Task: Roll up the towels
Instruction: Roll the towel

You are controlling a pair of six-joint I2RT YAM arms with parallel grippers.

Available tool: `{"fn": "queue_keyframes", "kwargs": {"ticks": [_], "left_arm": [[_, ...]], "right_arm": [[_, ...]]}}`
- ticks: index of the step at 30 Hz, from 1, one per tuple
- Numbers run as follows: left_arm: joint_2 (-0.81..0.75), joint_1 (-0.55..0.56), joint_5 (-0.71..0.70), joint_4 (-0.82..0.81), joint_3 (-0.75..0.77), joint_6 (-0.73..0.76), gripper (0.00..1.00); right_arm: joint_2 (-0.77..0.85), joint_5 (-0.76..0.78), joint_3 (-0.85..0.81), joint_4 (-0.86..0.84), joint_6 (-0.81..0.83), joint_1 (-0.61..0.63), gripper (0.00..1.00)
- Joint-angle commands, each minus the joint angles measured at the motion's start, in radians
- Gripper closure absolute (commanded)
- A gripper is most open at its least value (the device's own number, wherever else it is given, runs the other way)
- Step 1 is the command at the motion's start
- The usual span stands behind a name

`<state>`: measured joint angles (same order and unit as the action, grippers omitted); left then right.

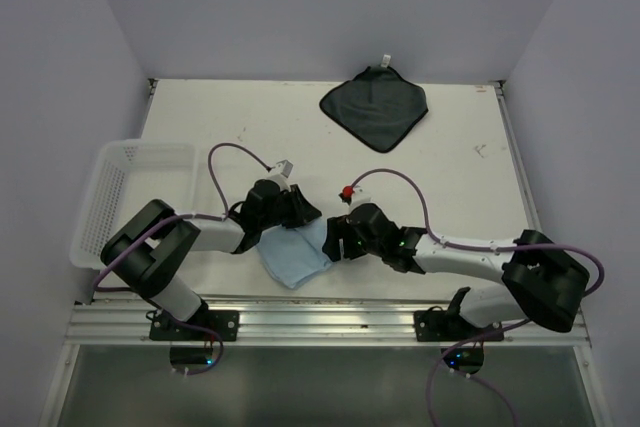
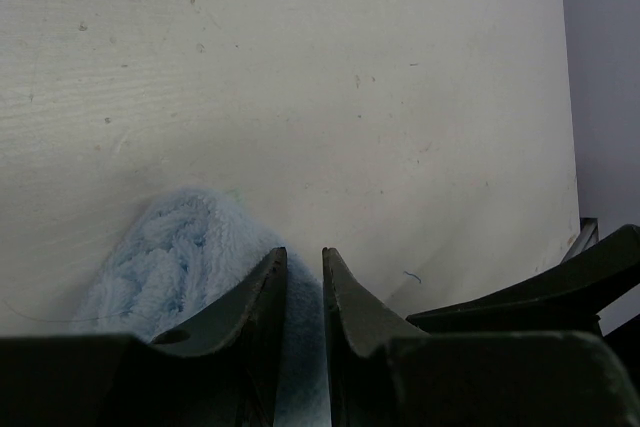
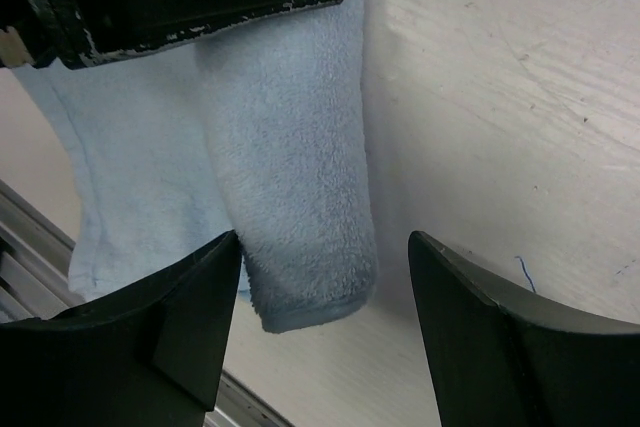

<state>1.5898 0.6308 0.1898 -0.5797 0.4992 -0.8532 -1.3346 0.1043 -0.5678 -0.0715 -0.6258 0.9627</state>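
Observation:
The light blue towel (image 1: 295, 259) lies near the table's front edge, between the two arms. Its far side is rolled into a soft tube (image 3: 300, 167), and a flat part (image 3: 130, 177) spreads beside it. My left gripper (image 1: 300, 215) is shut on the towel. In the left wrist view blue pile (image 2: 170, 262) fills the narrow gap between the jaws (image 2: 304, 262). My right gripper (image 1: 335, 237) stands open, its fingers (image 3: 325, 247) straddling the roll's free end, the left finger close against it. The dark grey towel (image 1: 375, 105) lies flat at the back of the table, with a small white tag on its far corner.
A white mesh basket (image 1: 130, 182) sits at the table's left edge. A metal rail (image 1: 320, 322) runs along the front edge, just below the blue towel. Purple walls close in the table at the back and both sides.

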Motion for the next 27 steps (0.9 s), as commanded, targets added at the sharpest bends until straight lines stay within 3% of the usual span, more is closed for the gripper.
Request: {"fn": "queue_keyframes", "kwargs": {"ticks": [1, 6, 8, 13, 20, 27], "left_arm": [[-0.014, 0.004, -0.027, 0.069, -0.008, 0.026, 0.75], [-0.014, 0.006, -0.029, 0.076, 0.004, 0.028, 0.75], [-0.016, 0.006, -0.029, 0.078, 0.007, 0.029, 0.75], [-0.021, 0.006, -0.032, 0.087, 0.021, 0.031, 0.75], [-0.024, 0.006, -0.044, 0.132, 0.101, 0.048, 0.75], [-0.034, 0.004, -0.059, 0.219, 0.222, 0.078, 0.74]], "right_arm": [[-0.023, -0.038, 0.003, -0.063, 0.017, -0.001, 0.32], [-0.064, -0.091, -0.006, -0.073, 0.037, 0.001, 0.45], [-0.075, -0.089, -0.009, -0.064, 0.047, 0.002, 0.55], [-0.075, 0.044, -0.029, -0.004, 0.101, 0.043, 0.75], [-0.164, 0.438, -0.174, 0.208, 0.184, 0.203, 0.83], [-0.294, 0.708, -0.274, 0.334, 0.169, 0.307, 0.84]]}}
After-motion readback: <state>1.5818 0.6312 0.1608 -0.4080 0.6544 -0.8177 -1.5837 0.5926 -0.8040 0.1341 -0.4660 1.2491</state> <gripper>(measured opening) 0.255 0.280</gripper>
